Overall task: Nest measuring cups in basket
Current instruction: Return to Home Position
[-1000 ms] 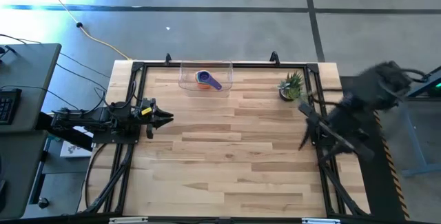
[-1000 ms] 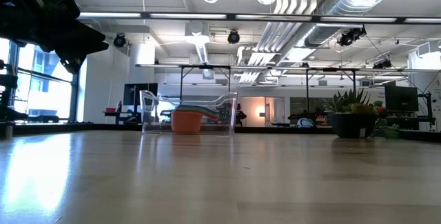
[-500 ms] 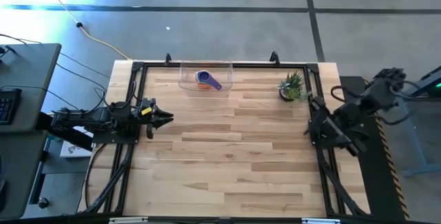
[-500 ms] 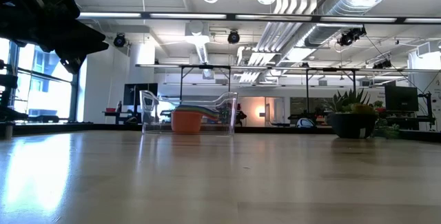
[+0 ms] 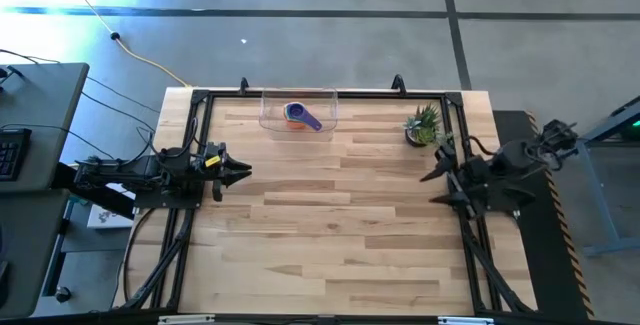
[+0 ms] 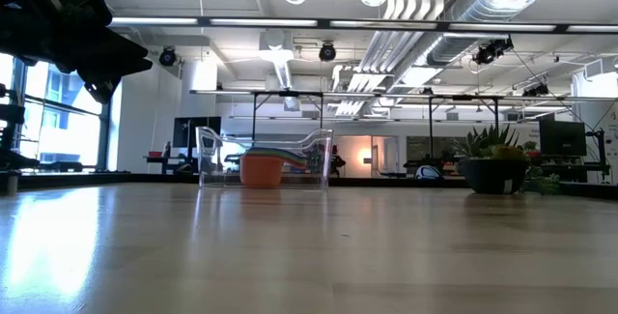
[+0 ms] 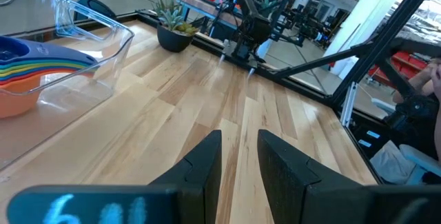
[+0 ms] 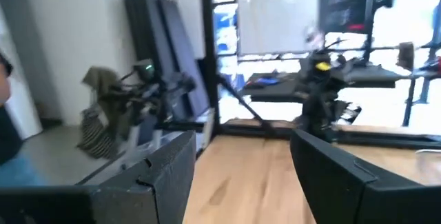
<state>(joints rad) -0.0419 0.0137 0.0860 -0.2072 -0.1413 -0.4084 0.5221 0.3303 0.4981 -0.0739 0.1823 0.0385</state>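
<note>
The clear basket (image 5: 298,111) stands at the table's far edge, left of centre. The measuring cups (image 5: 300,117) lie nested inside it, orange lowest and a blue-purple one on top; the left wrist view shows their stacked coloured rims (image 7: 38,62) behind the basket's wall (image 7: 103,34). My left gripper (image 5: 243,172) rests at the left edge, pointing level toward the right, open by a narrow gap (image 7: 240,160) with nothing in it. My right gripper (image 5: 430,189) is at the right edge, pointing level toward the left, open wide (image 8: 241,176) and empty.
A small potted green plant (image 5: 424,125) stands at the far right, close to my right gripper and just beyond it. A black frame (image 5: 200,105) runs along the table's left, far and right sides. Bare wood (image 5: 340,225) fills the middle and near part.
My right arm has come down at the table's right edge and folded low. Its gripper has tipped from slanting downward to level, still open. The left arm, the basket and the cups have kept still.
</note>
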